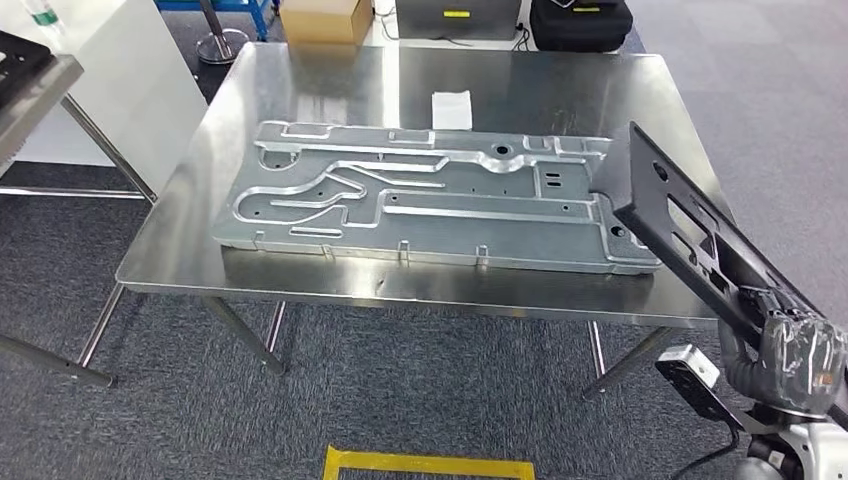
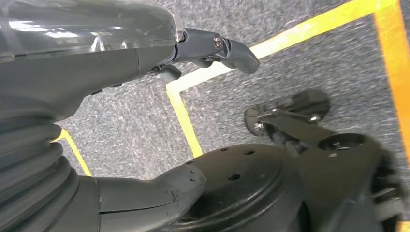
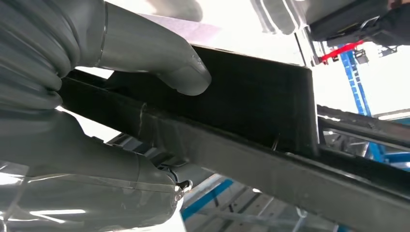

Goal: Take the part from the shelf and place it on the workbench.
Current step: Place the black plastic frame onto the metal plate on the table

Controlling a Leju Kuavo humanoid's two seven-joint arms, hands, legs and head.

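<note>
A workshop: steel workbench bearing a machined metal plate, floor-marking tape

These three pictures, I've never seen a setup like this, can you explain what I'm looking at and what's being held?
They come from a two-armed humanoid robot. The wide picture is from a camera high on its body, looking down at a shiny steel workbench. On it lie a large silver metal panel with raised ridges and a small white slip.

At the lower right, the robot's right hand holds a long black part, tilted, with its far end over the panel's right end.

The other two pictures come from cameras at the wrists. The right wrist view shows that hand's thumb pressed on the black part. The left wrist view shows the left hand holding nothing, above grey carpet with yellow tape.
</note>
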